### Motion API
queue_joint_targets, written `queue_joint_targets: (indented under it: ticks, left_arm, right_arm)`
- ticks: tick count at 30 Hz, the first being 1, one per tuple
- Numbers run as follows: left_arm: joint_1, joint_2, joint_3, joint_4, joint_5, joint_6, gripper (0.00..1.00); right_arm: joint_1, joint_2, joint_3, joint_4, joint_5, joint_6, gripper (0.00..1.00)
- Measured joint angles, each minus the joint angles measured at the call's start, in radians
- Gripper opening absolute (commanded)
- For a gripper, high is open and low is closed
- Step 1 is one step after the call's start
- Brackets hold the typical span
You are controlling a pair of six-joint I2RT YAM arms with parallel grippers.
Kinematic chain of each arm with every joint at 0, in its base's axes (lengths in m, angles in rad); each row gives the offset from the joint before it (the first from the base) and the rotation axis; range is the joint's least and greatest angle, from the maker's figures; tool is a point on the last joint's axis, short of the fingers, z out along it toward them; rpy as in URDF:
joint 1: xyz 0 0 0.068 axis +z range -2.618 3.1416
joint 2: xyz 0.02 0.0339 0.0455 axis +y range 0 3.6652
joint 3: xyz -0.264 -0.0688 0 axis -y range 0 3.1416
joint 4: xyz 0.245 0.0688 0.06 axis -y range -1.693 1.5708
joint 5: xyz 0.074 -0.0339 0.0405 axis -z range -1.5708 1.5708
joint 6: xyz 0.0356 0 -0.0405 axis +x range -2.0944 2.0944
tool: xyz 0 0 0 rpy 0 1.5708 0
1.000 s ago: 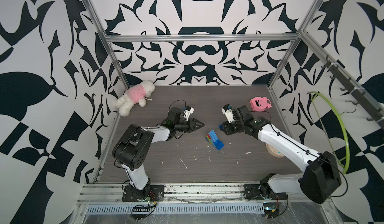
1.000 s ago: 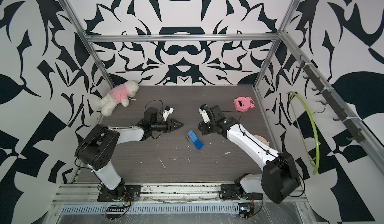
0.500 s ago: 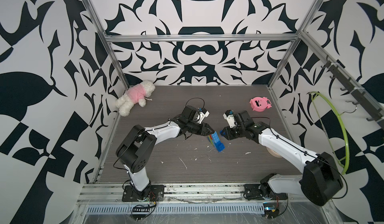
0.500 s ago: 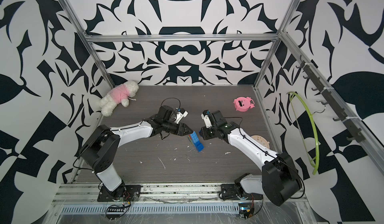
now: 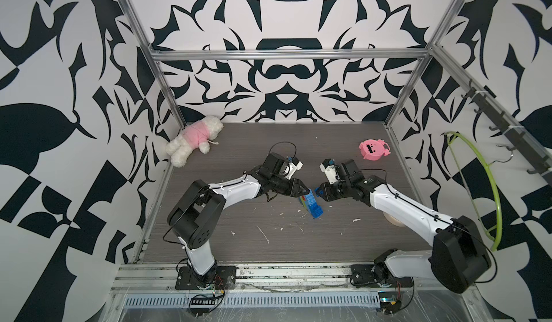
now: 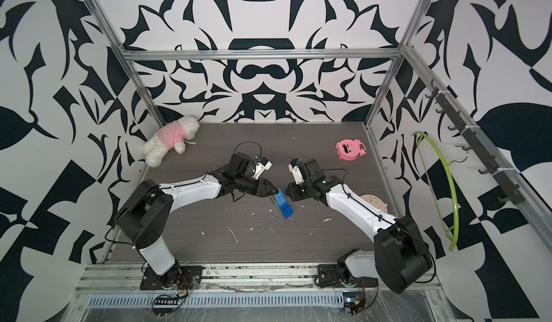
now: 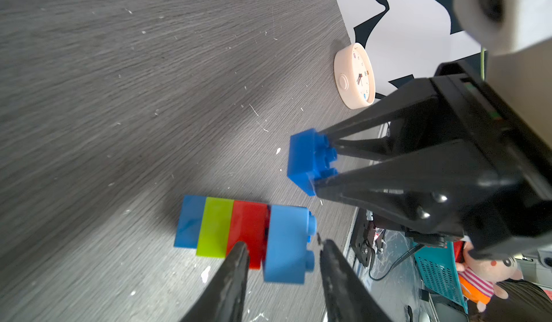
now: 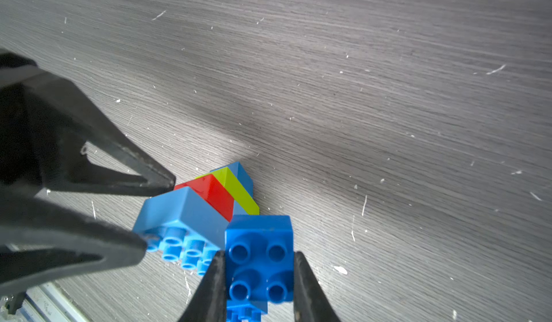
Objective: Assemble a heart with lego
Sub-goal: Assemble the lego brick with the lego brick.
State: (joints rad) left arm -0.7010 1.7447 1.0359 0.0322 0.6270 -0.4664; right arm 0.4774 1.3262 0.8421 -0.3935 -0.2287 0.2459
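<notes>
The heart, a part-built cluster [image 5: 311, 204] [image 6: 282, 205] of light blue, red and lime green lego, lies on its side mid-table. From the left wrist its layers [image 7: 245, 227] show in a row. My left gripper [image 5: 306, 190] [image 7: 283, 244] is open a little, and its fingers straddle the cluster's end blue brick [image 7: 286, 245] with a small gap on the stud side. My right gripper [image 5: 318, 191] [image 8: 259, 254] is shut on a dark blue 2x2 brick [image 8: 260, 230] [image 7: 307, 159]. It holds that brick just above the table, close beside the cluster [image 8: 215, 195].
A pink round toy [image 5: 373, 150] sits at the back right and a plush dog [image 5: 194, 139] at the back left corner. A round cream clock [image 6: 373, 202] [image 7: 355, 79] lies by the right wall under my right arm. White specks litter the table front.
My left gripper has travelled right, up to the cluster, and now straddles its end brick. My right gripper has come a little toward the front with the dark blue brick, close to the cluster.
</notes>
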Motion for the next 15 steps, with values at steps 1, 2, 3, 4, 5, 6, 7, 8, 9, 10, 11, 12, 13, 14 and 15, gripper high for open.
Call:
queue_joint_targets:
  ticks: [1,2,3,4,5,6,7,8,9,10,11,12,13,14,15]
  left_arm:
    - [0.000,0.000,0.000,0.000,-0.001,0.000,0.42]
    - [-0.001,0.000,0.000,-0.001,-0.002,0.000,0.42]
    - [-0.001,0.000,0.000,-0.001,-0.002,0.000,0.42]
    - [-0.002,0.000,0.000,-0.001,-0.002,0.001,0.41]
    - [-0.002,0.000,0.001,-0.003,-0.003,0.001,0.41]
    - [-0.003,0.000,0.004,-0.008,-0.003,0.002,0.41]
    - [-0.003,0.000,0.006,-0.009,-0.003,0.003,0.41]
    - [-0.005,0.000,0.008,-0.010,-0.003,0.003,0.41]
    - [-0.006,0.000,0.011,-0.011,-0.003,0.004,0.41]
    - [-0.007,0.000,0.013,-0.011,-0.003,0.004,0.41]
    - [-0.010,0.000,0.014,-0.011,-0.004,0.004,0.41]
    - [-0.012,0.000,0.015,-0.012,-0.004,0.004,0.41]
    - [-0.014,0.000,0.015,-0.012,-0.005,0.004,0.41]
    - [-0.016,0.000,0.015,-0.014,-0.006,0.005,0.41]
    - [-0.018,0.000,0.015,-0.015,-0.008,0.006,0.41]
  right_arm:
    - [0.000,0.003,0.000,0.002,0.000,0.000,0.23]
    - [0.000,0.006,0.000,0.003,0.000,0.002,0.23]
    - [0.000,0.007,0.000,0.003,-0.001,0.003,0.23]
    - [0.000,0.008,0.000,0.003,-0.001,0.003,0.23]
    - [0.000,0.009,0.000,0.003,-0.002,0.004,0.23]
    - [0.000,0.010,0.000,0.003,-0.003,0.005,0.23]
    - [0.000,0.010,0.000,0.003,-0.003,0.006,0.23]
    - [0.000,0.010,0.000,0.003,-0.003,0.007,0.23]
    - [0.000,0.010,-0.001,0.003,-0.003,0.007,0.23]
    - [0.000,0.010,-0.001,0.003,-0.003,0.007,0.24]
    - [0.000,0.010,-0.002,0.004,-0.003,0.008,0.23]
    - [0.000,0.010,-0.003,0.004,-0.003,0.008,0.23]
    - [0.000,0.010,-0.004,0.005,-0.003,0.008,0.23]
    - [0.000,0.010,-0.006,0.006,-0.003,0.010,0.23]
    - [0.000,0.010,-0.006,0.006,-0.003,0.010,0.23]
